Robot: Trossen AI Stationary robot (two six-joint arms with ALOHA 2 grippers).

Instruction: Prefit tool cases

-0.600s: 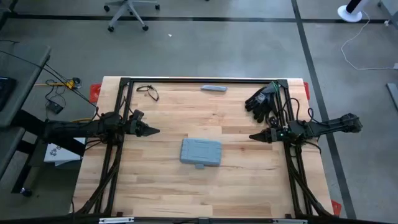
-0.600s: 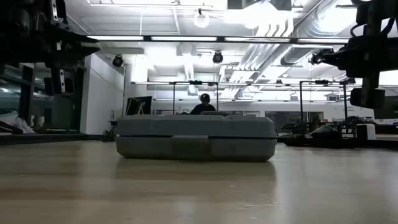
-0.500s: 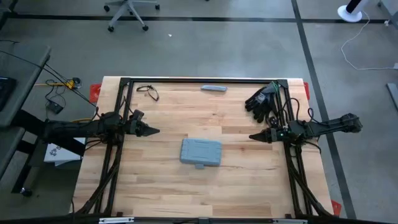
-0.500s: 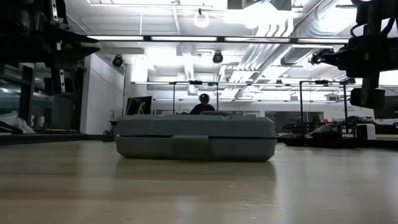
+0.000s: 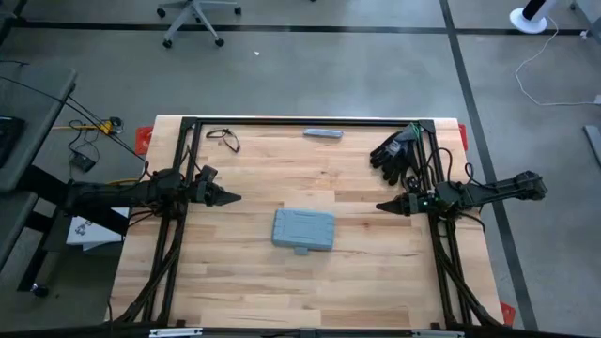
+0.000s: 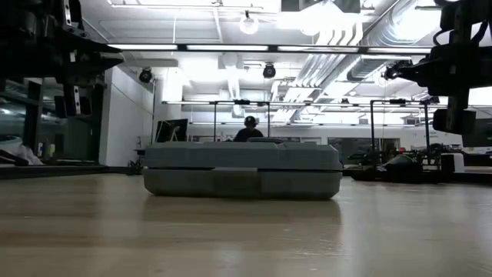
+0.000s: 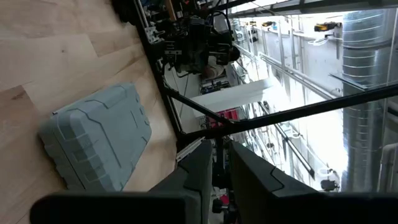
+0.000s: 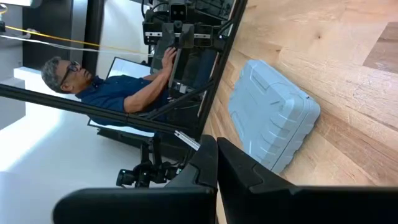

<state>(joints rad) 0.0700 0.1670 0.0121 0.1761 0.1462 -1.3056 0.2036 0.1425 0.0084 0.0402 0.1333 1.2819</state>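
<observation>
Right claw [image 5: 379, 207] pressed together, left claw [image 5: 237, 198] narrowly apart, both flank the closed tool case [image 5: 303, 229] (latch tab seen overhead and in the low view).

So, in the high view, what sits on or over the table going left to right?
Left pincer → tool case → right pincer. The glasses, grey bar and gloves overlap these in the order, so I leave them out.
</observation>
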